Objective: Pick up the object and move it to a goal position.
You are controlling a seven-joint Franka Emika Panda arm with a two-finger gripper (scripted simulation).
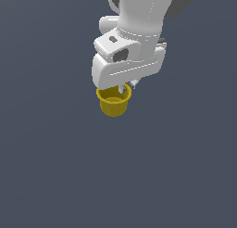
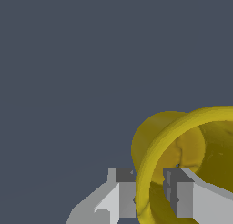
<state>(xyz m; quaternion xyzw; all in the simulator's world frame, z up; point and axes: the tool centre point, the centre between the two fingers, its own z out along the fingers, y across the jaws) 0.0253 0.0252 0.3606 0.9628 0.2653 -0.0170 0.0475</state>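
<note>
The yellow pot (image 1: 114,103) hangs upright under my white gripper (image 1: 124,89) near the middle of the exterior view. It tapers downward below a wider rim. In the wrist view the pot (image 2: 182,150) fills the corner, and my gripper (image 2: 150,193) is shut on its rim wall, one finger (image 2: 123,193) outside and the other finger (image 2: 184,196) inside the cup. The pot seems held above the floor, though its height is hard to judge. The arm's body hides the far side of the rim in the exterior view.
Flat dark grey-blue floor (image 1: 51,167) lies all around, with no other objects in view.
</note>
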